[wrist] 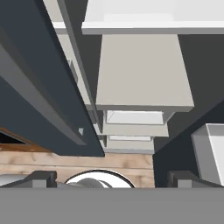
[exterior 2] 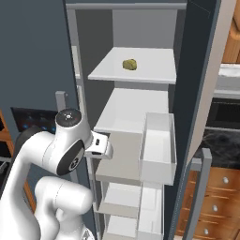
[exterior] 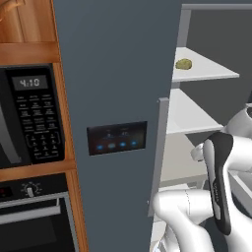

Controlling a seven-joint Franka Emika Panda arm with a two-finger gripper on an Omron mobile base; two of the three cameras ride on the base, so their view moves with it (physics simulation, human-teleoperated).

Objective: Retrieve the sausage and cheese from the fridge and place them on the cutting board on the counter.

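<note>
A: Claw (wrist: 109,177)?
B: Spread wide, both dark tips apart, holding nothing, touching nothing; aimed down the open fridge (exterior 2: 42,56).
A: Cheese (exterior 2: 130,64)?
B: Small lumpy yellowish-olive blob, alone on the smooth white top shelf (exterior 2: 154,72). Flat pale shelves below, boxy white door bin (exterior 2: 158,150) right.

The fridge (exterior 2: 37,70) is tall and dark blue-grey, its right door swung open at the right of the right base view, lower white shelves bare inside. Its shut left door carries a black panel with blue lights. The cheese (exterior 2: 130,64), a small yellowish-olive lump, sits alone on the top shelf, upper centre.
</note>
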